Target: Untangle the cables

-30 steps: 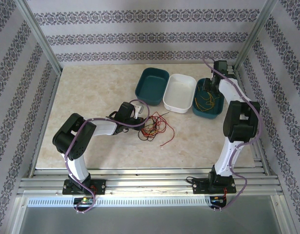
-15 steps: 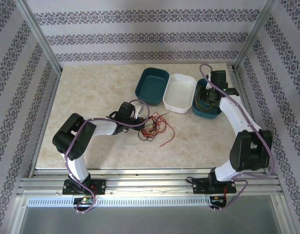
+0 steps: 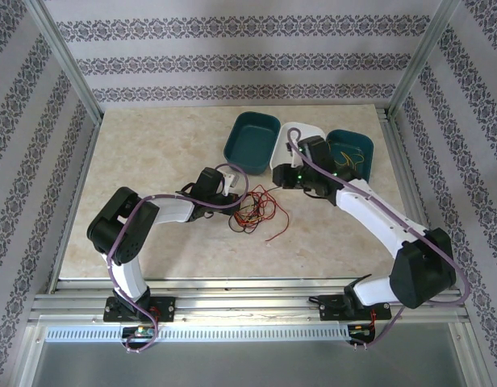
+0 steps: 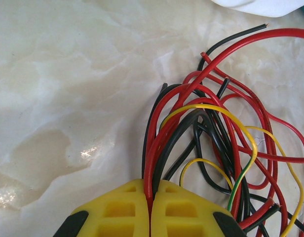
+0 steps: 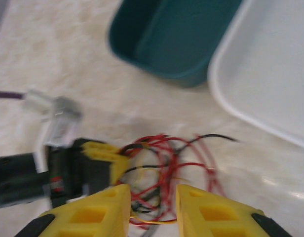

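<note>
In the top camera, the left pincer point(image 3: 235, 196) lies low over the pale marble-patterned table point(image 3: 135, 153). The bunch of thin red, black and yellow cables point(image 3: 261, 211) begins directly at its tip and spreads on the table in front of it. The right pincer point(image 3: 287, 179) is on the far side of the bunch, near the left pincer but apart from it, at the near rim of the white plastic oblong tray point(image 3: 295, 133). A dark teal plastic tray point(image 3: 250, 139) stands just beside the white one. A second teal tray point(image 3: 355, 145), behind the right arm, has thin yellow wires point(image 3: 349, 164) inside.

In the left wrist camera, the left pincer point(image 4: 150, 190) has its yellow fingers pressed together, pinching a red and a black strand of the cables point(image 4: 216, 123). The other loops fan out ahead of the tips.

The right wrist camera is blurred. The right pincer point(image 5: 153, 200) has its yellow fingers spread, with a clear gap. The cables point(image 5: 167, 163) lie ahead of this gap; I cannot tell if they touch the fingers. The left pincer point(image 5: 115, 157) is at the left of the bunch.
</note>
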Available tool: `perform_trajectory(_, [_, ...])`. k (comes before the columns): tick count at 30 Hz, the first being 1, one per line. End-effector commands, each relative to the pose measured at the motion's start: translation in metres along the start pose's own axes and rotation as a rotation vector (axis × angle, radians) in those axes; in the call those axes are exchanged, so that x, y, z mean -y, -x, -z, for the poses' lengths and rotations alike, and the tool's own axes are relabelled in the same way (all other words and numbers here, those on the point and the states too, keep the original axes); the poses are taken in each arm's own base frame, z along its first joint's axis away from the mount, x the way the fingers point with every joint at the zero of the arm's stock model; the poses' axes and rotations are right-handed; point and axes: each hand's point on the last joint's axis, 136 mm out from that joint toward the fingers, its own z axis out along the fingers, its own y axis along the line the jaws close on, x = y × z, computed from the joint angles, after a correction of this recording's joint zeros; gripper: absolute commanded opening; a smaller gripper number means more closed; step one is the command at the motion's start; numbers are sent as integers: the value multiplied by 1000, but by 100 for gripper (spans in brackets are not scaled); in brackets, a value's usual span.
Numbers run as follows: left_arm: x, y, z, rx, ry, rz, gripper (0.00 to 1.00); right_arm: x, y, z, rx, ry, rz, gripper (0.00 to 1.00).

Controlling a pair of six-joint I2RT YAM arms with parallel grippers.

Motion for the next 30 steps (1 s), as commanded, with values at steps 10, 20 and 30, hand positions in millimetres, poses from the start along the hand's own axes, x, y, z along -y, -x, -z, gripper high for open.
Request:
perform_trajectory(10, [28,29,16,99,-79,-48,0,-31,-38,-73,-219,123,-91,25])
perform_trajectory(20, [29,29,19,106,-81,-55,0,-14,-51,-97,-273,60,-120,27])
perform_trajectory(30, [28,26,19,96,-78,-52,0,-1,-54,-104,-276,-4,-108,28])
